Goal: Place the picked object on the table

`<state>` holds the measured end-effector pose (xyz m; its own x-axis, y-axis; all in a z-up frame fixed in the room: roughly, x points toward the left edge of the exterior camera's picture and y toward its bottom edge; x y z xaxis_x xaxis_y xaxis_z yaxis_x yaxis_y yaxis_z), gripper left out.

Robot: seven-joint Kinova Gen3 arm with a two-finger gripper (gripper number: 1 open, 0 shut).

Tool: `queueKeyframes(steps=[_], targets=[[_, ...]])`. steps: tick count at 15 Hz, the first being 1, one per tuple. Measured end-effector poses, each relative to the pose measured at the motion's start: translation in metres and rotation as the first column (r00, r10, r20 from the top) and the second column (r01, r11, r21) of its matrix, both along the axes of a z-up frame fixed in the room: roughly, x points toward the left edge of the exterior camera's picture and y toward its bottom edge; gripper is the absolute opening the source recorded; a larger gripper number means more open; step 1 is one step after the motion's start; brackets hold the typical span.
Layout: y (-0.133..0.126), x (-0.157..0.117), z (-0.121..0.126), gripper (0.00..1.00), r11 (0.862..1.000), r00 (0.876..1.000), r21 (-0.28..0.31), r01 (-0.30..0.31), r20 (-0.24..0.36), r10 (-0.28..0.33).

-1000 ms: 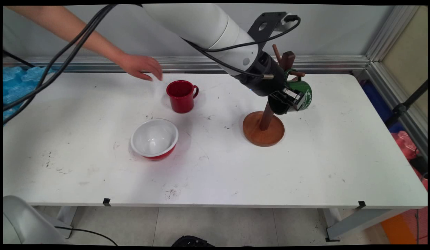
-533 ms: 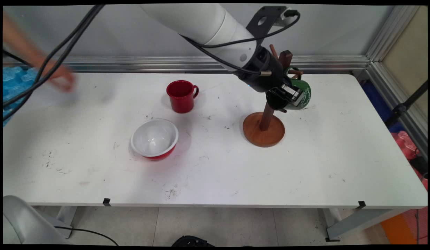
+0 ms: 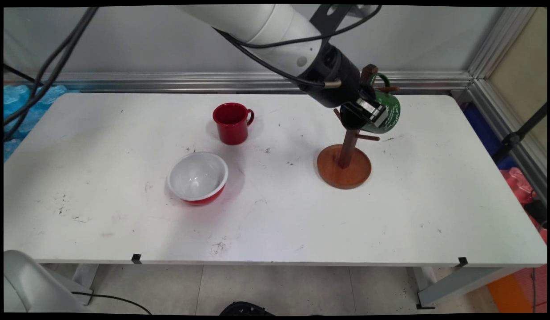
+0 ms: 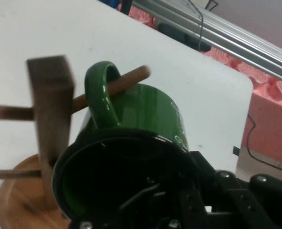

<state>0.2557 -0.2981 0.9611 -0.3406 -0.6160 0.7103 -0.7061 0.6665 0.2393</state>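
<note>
One green mug (image 3: 381, 113) sits clamped by its rim in our pincer (image 3: 368, 113), its handle looped over a peg of the wooden mug tree (image 3: 346, 153), which stands mid-right on the white surface (image 3: 279, 213), with open room toward the right edge.

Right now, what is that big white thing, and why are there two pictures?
The big white thing is a robot arm. At its end is a black gripper, like a hand with two fingers. One picture comes from a camera standing above the white table; the other comes from a small camera on the robot's hand, looking along the gripper. The gripper is pinching the rim of a green mug. The mug's handle is looped over a peg of a wooden mug stand, so it hangs there like a coat on a hook. Also on the table are a red mug and a bowl, white inside and red outside.
</note>
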Motion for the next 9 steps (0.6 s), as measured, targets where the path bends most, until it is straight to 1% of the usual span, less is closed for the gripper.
queueKeyframes(steps=[9], targets=[[0.02,0.0,0.025,0.0,0.998,0.999,-0.051,0.044,0.0,-0.044]])
